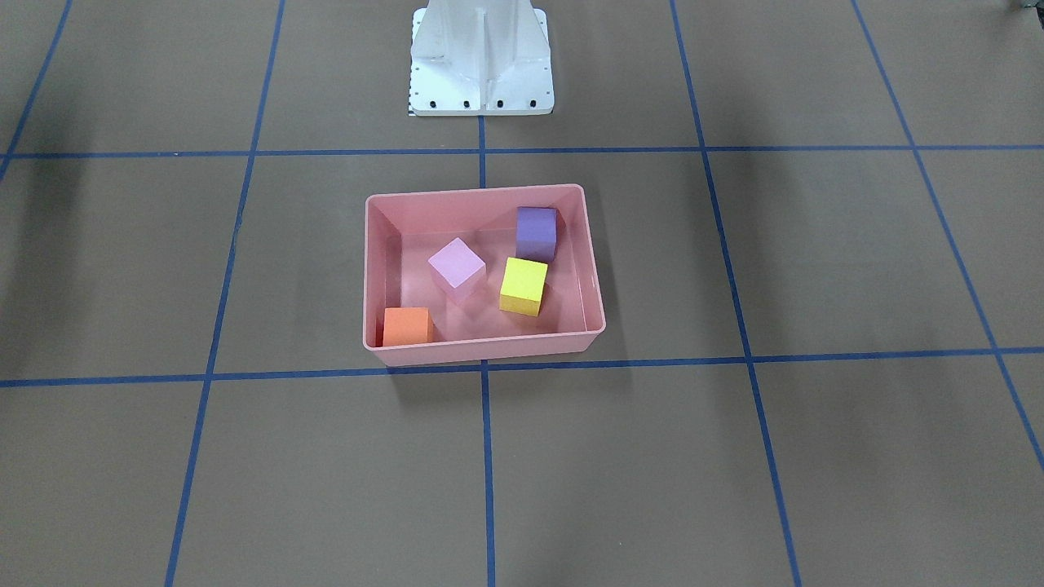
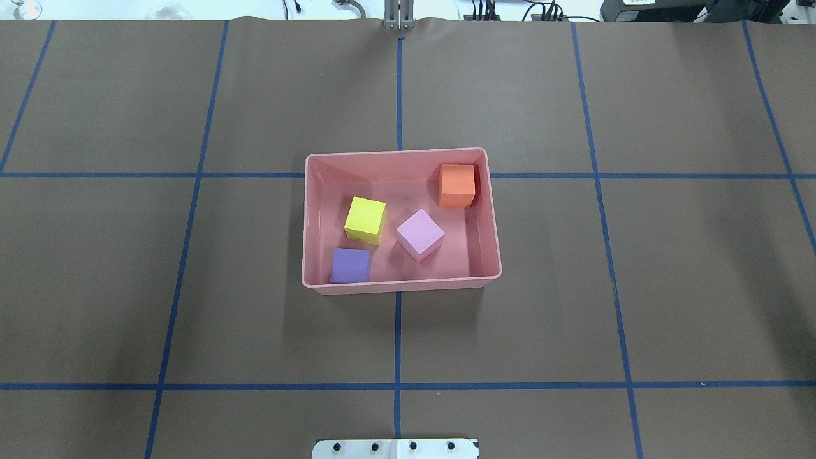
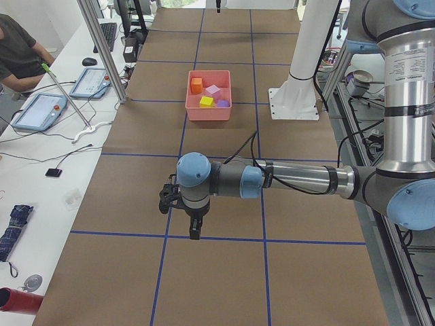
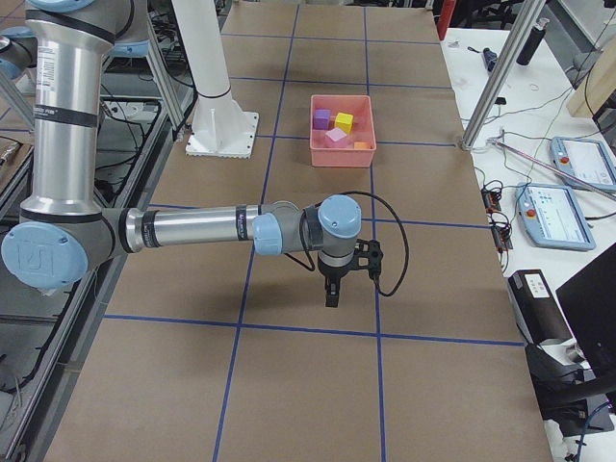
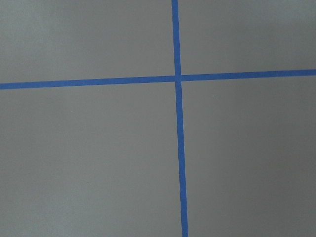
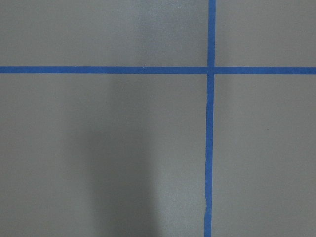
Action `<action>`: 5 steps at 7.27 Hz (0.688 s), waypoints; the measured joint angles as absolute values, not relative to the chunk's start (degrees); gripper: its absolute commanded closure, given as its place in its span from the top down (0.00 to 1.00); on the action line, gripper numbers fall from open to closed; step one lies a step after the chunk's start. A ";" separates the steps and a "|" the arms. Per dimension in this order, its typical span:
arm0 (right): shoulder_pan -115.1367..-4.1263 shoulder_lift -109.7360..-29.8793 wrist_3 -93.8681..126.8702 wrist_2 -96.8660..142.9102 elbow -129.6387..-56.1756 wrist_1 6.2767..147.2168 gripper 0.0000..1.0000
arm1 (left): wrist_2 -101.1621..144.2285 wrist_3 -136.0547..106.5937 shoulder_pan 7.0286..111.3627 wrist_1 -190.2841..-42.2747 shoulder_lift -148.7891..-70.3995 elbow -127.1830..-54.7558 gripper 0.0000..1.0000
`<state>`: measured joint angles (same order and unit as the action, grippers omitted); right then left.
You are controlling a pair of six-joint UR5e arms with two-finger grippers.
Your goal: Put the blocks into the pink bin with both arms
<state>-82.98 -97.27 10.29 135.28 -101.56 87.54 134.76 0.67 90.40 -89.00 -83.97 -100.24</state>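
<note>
All four blocks lie in the bin [image 2: 401, 285] at mid-table. Orange [image 2: 457, 185] sits in a corner on the side away from the robot, purple [image 2: 350, 265] is against the wall nearest it, yellow [image 2: 366, 220] is just beside purple, and lilac [image 2: 420, 234] sits cornerwise in the middle. The left gripper [image 3: 194, 229] and right gripper [image 4: 332, 292] hang fingers-down over the table [image 2: 637, 287], well apart from the bin (seen only side-on, so how far open they are cannot be told).

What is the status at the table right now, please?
Left gripper, right gripper: over bare table, away from bin, open or shut unclear. Orange block, yellow block, purple block, pink block: all inside bin. No obstruction seen.
</note>
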 measured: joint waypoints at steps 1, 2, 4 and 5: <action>-82.97 -97.24 10.30 135.25 -101.00 87.52 1.00 | 134.82 0.64 90.35 -89.03 -83.99 -100.11 1.00; -82.97 -97.11 10.34 135.21 -100.62 87.50 1.00 | 134.93 0.62 90.33 -89.06 -84.01 -100.03 1.00; -82.97 -96.62 10.42 135.18 -100.13 87.51 1.00 | 135.39 0.62 90.29 -89.04 -84.08 -100.03 1.00; -82.97 -96.39 10.45 135.18 -100.06 87.48 1.00 | 135.43 0.62 90.28 -89.15 -84.09 -99.98 1.00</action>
